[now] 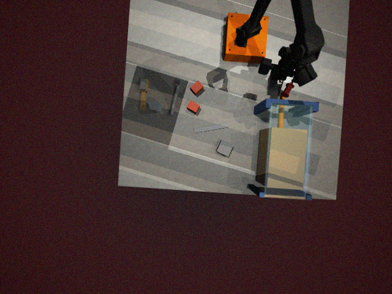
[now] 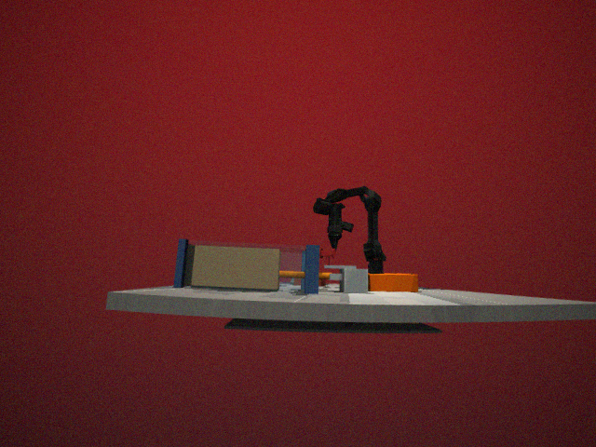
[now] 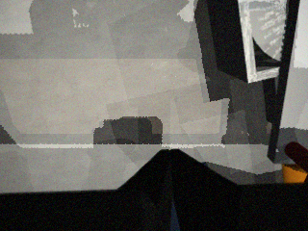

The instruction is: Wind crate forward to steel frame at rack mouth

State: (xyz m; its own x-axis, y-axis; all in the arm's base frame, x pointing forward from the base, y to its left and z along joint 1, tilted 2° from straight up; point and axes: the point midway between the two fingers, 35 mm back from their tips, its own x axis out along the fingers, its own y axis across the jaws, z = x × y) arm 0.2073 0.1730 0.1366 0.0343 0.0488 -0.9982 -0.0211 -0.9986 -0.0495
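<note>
Right now my pincer (image 1: 280, 79) (image 2: 334, 247) (image 3: 169, 159) is closed with nothing in it, and its two black tips meet at the bottom middle of the wrist frame. It points down and hangs above the pale grey block of a winch (image 2: 355, 279), right of the middle in the outside frame.

I see the winch handle's red grip (image 1: 288, 89) (image 2: 329, 255) (image 3: 295, 154) near the pincer. In the top frame it is on the right side, just above the blue frame (image 1: 294, 103) (image 2: 314, 269) of the see-through cubby.

The big tan box-shaped crate (image 1: 288, 152) (image 2: 236, 266) is inside the cubby, at the lower right of the top frame. It sits flat, and its front is apart from the blue frame at the mouth. An orange strap (image 1: 280, 117) (image 2: 291, 274) (image 3: 295, 174) runs from the crate out through that mouth.

On the grey surface (image 1: 240, 177) (image 2: 336, 307) (image 3: 96, 96), at the left of the top frame, I have a yellow-handled hammer (image 1: 143, 101) and a long grey metal tool (image 1: 174, 98). Two small red blocks (image 1: 196, 87) are near the middle, with a thin grey strip (image 1: 211, 128) and a flat grey square (image 1: 225, 148) below them.
</note>
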